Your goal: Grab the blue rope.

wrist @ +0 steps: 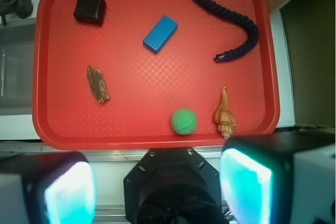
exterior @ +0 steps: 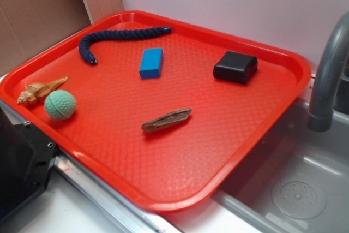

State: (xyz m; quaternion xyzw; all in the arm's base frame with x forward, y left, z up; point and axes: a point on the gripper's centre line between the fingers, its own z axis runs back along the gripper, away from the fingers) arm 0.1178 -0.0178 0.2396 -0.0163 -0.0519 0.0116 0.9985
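**Rope waits at the far corner, tool high and spread**

The thick, dark navy twisted rope [exterior: 117,37] lies in a shallow curve along the far edge of the red plastic tray [exterior: 180,203], one end hooked back toward the tray's middle. Nothing touches it. Nearest to it, though apart, sits a bright blue rectangular block [exterior: 151,62]. Farther out are a black boxy object [exterior: 235,66], a brown sliver of bark-like wood [exterior: 166,120], a green dimpled ball [exterior: 60,105] and a tan spiral seashell [exterior: 39,91], the last two close together. A grey faucet [exterior: 327,75] rises over the sink beside the tray.

From the wrist view, the tool [wrist: 157,184] hangs high above the near rim of the tray, its two pale fingers [wrist: 245,184] wide apart and holding nothing.

The risks, as I judge them: the rope lies close to the raised rim, so a descent slightly off could land a finger on the tray wall. The cord is round and limp, so a shallow pinch may roll it away. Coming down too near the block might catch that instead.
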